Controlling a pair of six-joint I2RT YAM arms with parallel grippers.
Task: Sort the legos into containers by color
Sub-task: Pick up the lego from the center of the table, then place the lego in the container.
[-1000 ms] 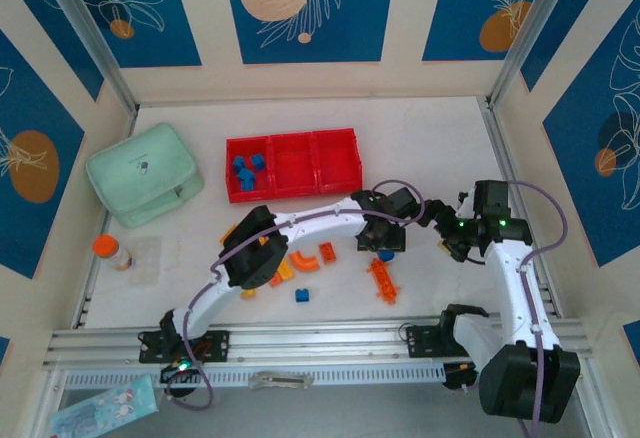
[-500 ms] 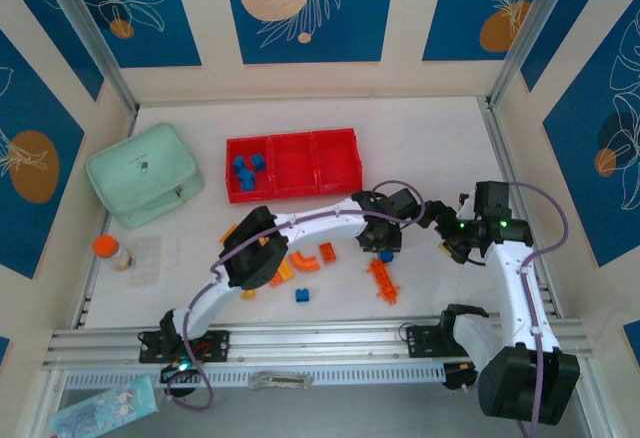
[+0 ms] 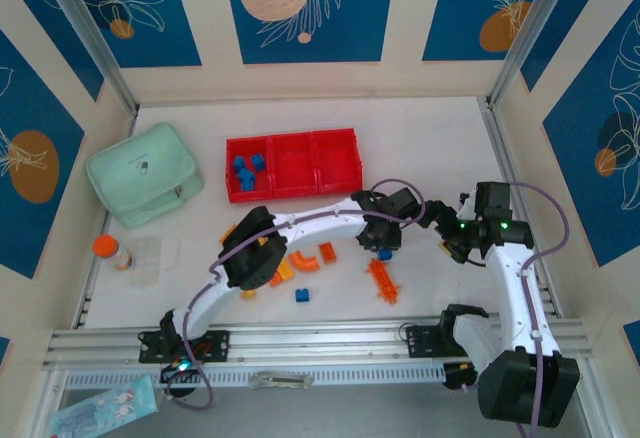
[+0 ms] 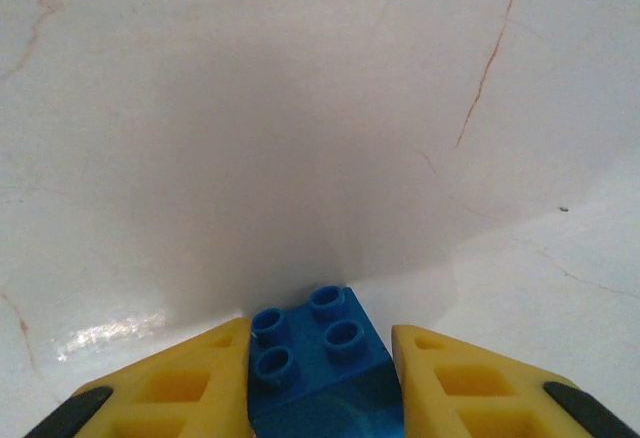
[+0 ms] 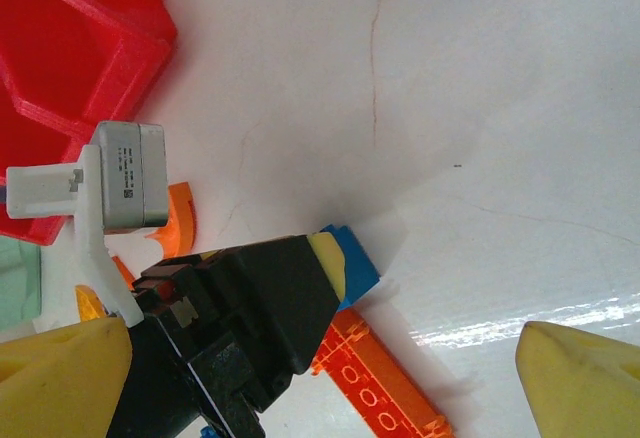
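Between my left hand's (image 4: 322, 363) fingers sits a blue brick (image 4: 312, 343), pinched tight, low on the white surface (image 4: 300, 108). That's the pick step. Next, I judge: lift it clear, carry it to the red tray's (image 3: 292, 196) left compartment, beside the other blue bricks (image 3: 246, 166).

White arm links (image 3: 315, 220), black joints (image 3: 255, 248), purple cables (image 3: 563, 228), green lights (image 3: 462, 225); left hand (image 4: 320, 333): yellow fingers (image 4: 170, 388), black pads (image 4: 65, 413).

Blue lego (image 4: 315, 358), yellow fingers (image 4: 170, 386), bright red containers (image 3: 335, 168)
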